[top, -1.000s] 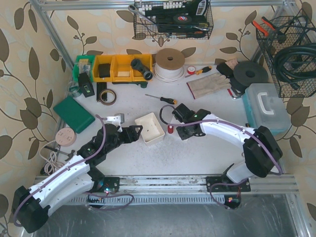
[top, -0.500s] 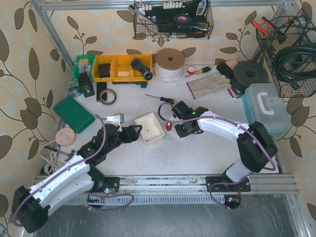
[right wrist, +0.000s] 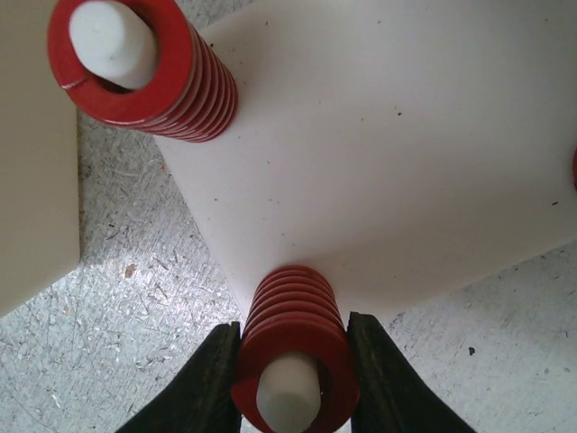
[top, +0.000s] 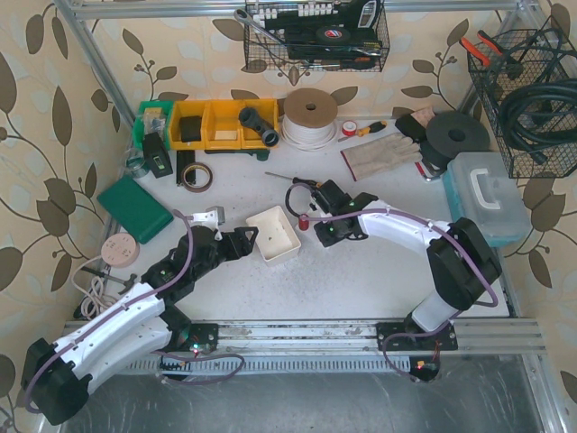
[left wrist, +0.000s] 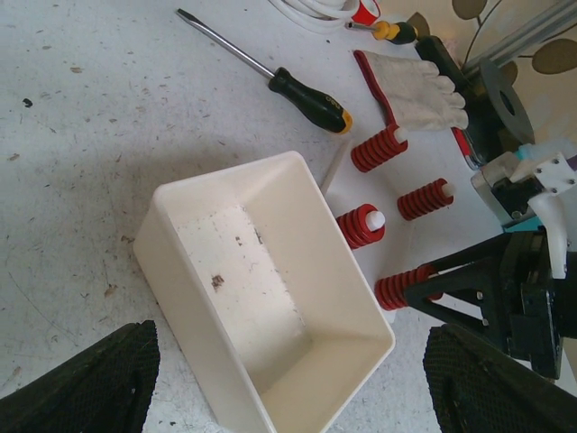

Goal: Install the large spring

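**Right arm.** The right gripper [right wrist: 295, 361] is clamped on the red coil spring [right wrist: 293, 329], with 1 black finger pressed against each flank of the coil. The spring sits over a white peg [right wrist: 287, 397] directly between the fingertips, at the corner of the white flat base plate [right wrist: 406, 135] nearest the hand. Its long axis runs along the peg and points up toward the wrist camera. Any seating move is therefore judged to run straight along that axis, down onto the plate. Whether the coil is fully bottomed cannot be told.

A 2nd red coil spring [right wrist: 144, 63], also on a peg, stands ahead and to the left of the fingers, apart from them.

**Left arm.** The left gripper [top: 243, 240] is released, with its fingers spread wide. The white rectangular plastic tray [left wrist: 234, 262] lies just ahead of it. This arm is well apart from the spring, so the right arm is the working arm.

**View differences.** The left wrist view shows 4 red springs beyond the tray, with the right gripper at the nearest. The right wrist view shows only 2 in full, but it alone confirms finger contact. Which spring is largest cannot be told for certain.
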